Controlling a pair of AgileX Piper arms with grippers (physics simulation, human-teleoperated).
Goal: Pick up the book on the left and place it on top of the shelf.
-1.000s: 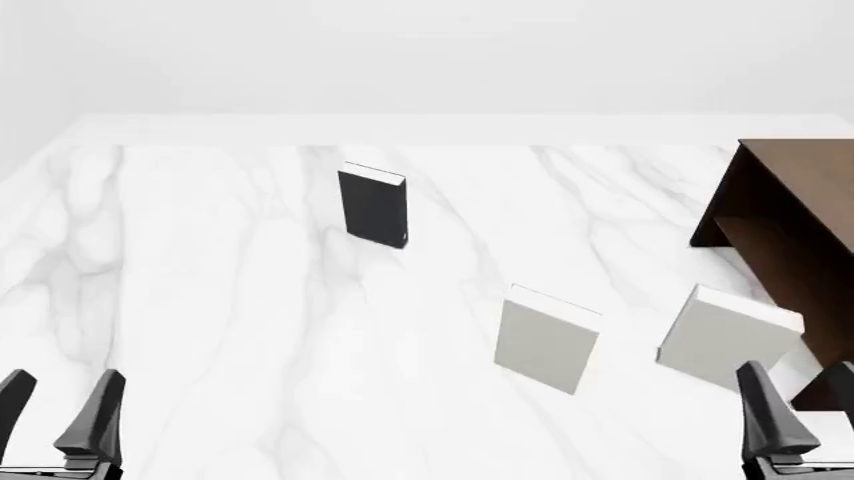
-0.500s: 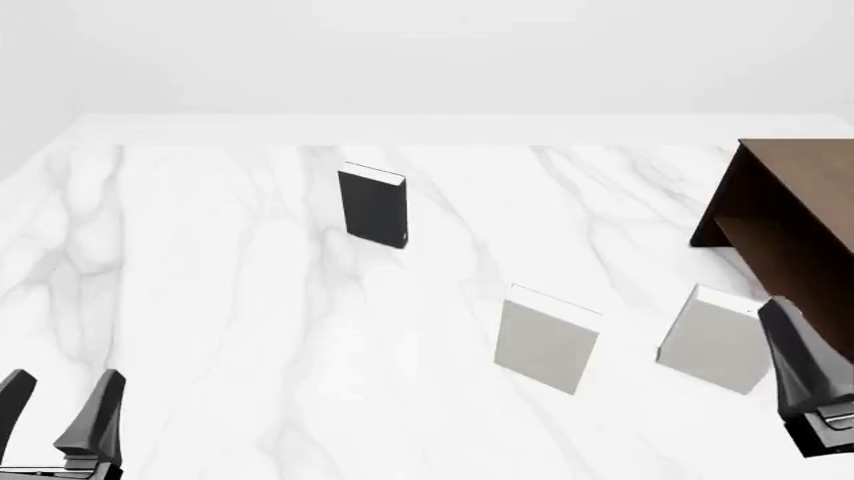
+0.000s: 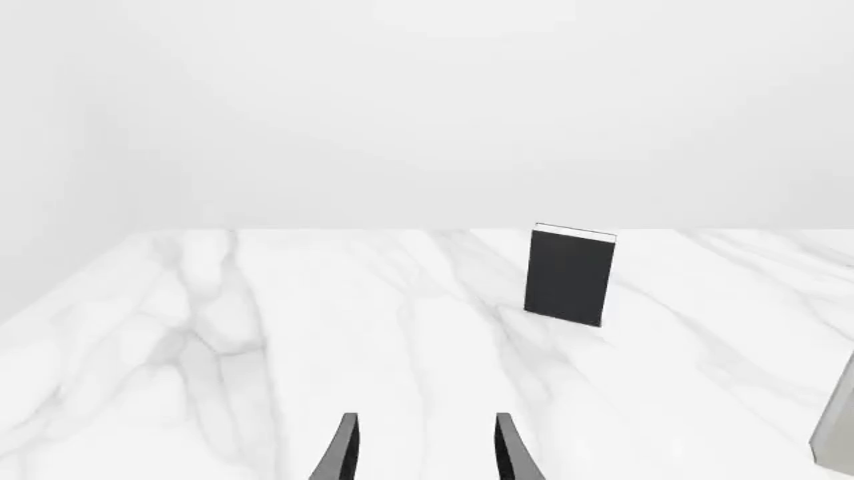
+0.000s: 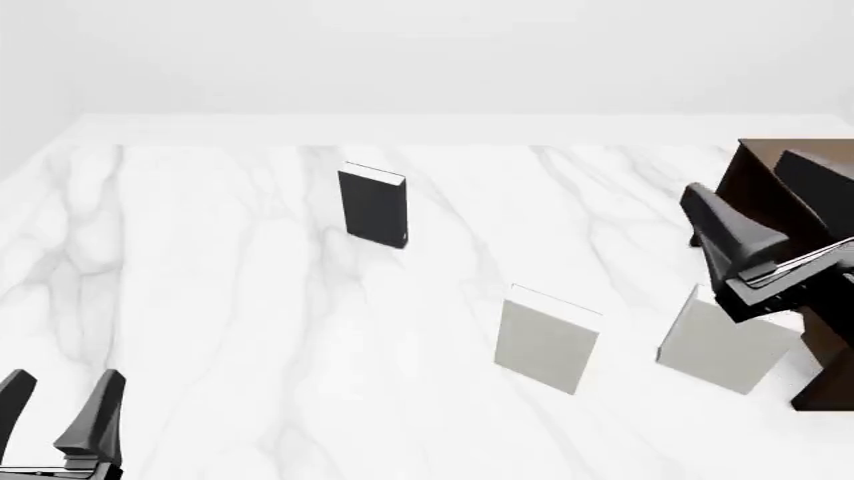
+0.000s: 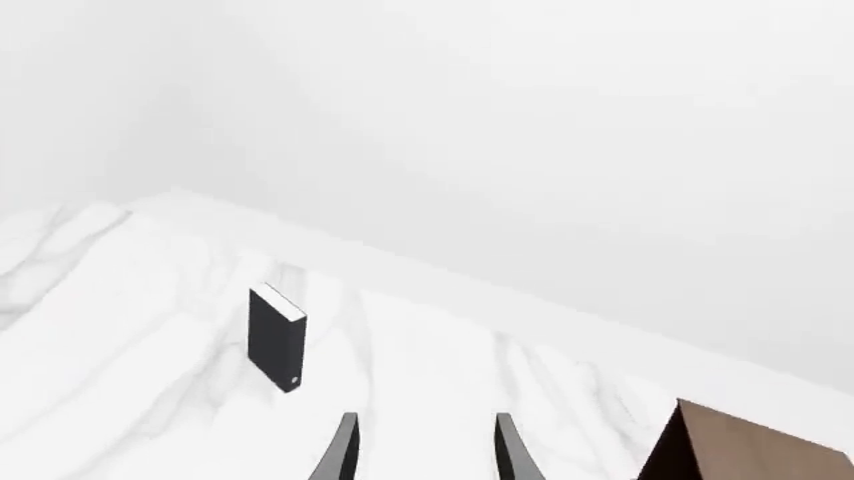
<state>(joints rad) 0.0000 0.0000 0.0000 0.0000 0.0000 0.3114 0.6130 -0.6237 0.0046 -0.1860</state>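
The black book [image 4: 372,206] with a white page edge stands upright on the marble table, left of centre and far back. It also shows in the left wrist view [image 3: 571,275] and the right wrist view [image 5: 275,338]. The dark brown shelf [image 4: 787,225] stands at the right edge; a corner of it shows in the right wrist view [image 5: 747,448]. My left gripper [image 4: 56,412] is open and empty at the near left corner, far from the book. My right gripper [image 4: 758,205] is open and empty, raised in front of the shelf, far right of the book.
Two white-grey books stand upright nearer me: one at centre [image 4: 545,338], one at right [image 4: 725,340] just below my right gripper. The centre book's edge shows in the left wrist view [image 3: 838,420]. The white marble table [image 4: 200,300] spreads around them.
My right gripper has risen from the near right corner and moved away from me, now up in front of the shelf. The left gripper and all books have not moved.
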